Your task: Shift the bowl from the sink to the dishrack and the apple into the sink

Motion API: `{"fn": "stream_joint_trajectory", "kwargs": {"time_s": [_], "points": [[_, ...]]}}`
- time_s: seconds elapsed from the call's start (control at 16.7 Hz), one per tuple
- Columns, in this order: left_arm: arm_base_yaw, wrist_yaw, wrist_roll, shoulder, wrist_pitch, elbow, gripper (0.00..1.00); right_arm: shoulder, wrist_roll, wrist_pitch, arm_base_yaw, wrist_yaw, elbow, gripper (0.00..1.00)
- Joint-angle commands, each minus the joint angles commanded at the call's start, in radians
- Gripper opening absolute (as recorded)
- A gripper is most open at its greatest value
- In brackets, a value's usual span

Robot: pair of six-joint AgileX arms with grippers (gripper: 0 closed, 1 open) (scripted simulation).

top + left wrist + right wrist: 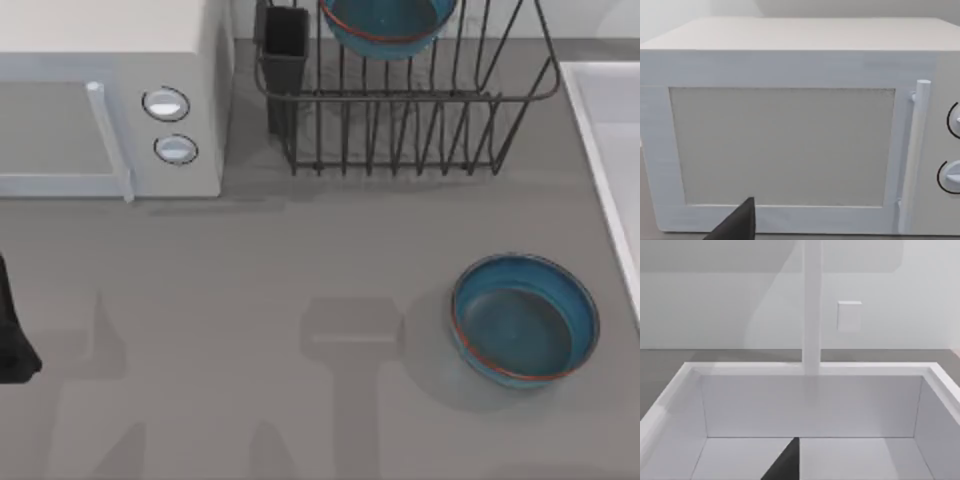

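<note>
Two bowls: one in the dishrack (pixel 400 110) at 12 o'clock (pixel 388 25), one on the table at 4 o'clock (pixel 525 318), just beside the sink (pixel 590 110). Your right arm looks into that sink and is nearer. Both your grippers are empty.

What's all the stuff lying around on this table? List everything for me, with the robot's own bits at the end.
bowls: 2, teal-blue with reddish rims; one in the dishrack, one on the table near the top view's right.
dishrack: 1, dark-grey wire, at the back, with a dark utensil cup at its left corner.
microwave: 1, white, two round knobs, back left.
sink: 1, white basin, right edge.
table: 1, grey.
left arm: 1, dark, at the left edge, facing the microwave.
right gripper: 1, dark tip, above the sink.
</note>
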State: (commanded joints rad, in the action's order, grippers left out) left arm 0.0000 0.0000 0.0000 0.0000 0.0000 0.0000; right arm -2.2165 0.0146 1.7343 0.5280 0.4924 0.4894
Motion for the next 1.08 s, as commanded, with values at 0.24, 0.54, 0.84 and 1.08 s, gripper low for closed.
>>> {"fn": "stream_joint_trajectory", "kwargs": {"time_s": [0.24,0.54,0.84,1.08], "points": [[0.0,0.0,0.0,0.0,0.0,0.0,1.0,0.0,0.0,0.0,0.0,0.0,0.0,1.0],[0.0,0.0,0.0,0.0,0.0,0.0,1.0,0.0,0.0,0.0,0.0,0.0,0.0,1.0],[0.0,0.0,0.0,0.0,0.0,0.0,1.0,0.061,0.017,-0.057,-0.044,0.0,-0.05,1.0],[0.0,0.0,0.0,0.0,0.0,0.0,1.0,0.283,0.027,-0.268,-0.102,-0.061,-0.111,1.0]]}}
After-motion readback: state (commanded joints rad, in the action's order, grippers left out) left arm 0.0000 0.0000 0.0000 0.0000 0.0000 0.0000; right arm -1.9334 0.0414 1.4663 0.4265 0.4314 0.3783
